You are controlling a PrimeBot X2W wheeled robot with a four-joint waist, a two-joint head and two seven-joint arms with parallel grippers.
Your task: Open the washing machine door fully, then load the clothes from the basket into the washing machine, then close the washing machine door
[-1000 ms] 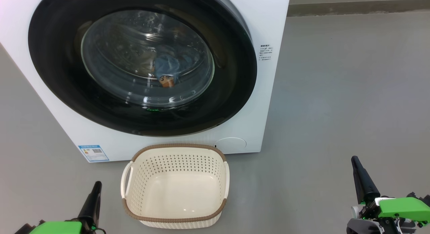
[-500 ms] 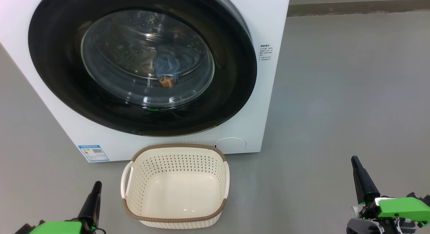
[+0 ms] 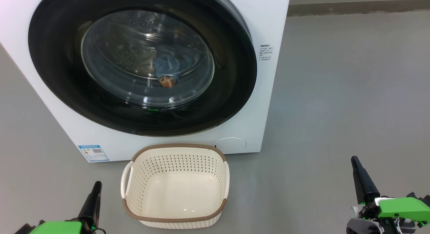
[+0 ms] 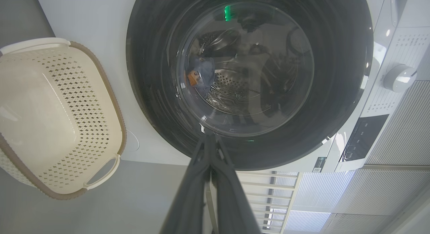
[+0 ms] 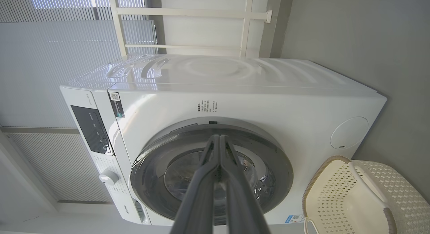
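All three steps look done, going by how things sit. The door (image 3: 235,76) lies flat against the machine (image 3: 268,26), the clothes (image 3: 168,67) are a blue lump with an orange print behind the glass, and the basket (image 3: 178,146) is bare inside. So the step in hand is basically the wrap-up. The pictures don't show whether the door actually latched, so the only next move worth making would be a light push on the rim to check. Otherwise the arms can stay where they are.

Pose-wise, the left gripper (image 4: 209,138) sits low, fingers pressed together with nothing between them, pointing up and ahead at the lower part of the door. The basket is on the floor just to its right, not touching it. The right gripper (image 5: 220,137) is likewise pinched closed and empty, aimed at the door from off to the side. The basket is well off to its left, and the machine is ahead and to its left. Neither gripper touches anything.
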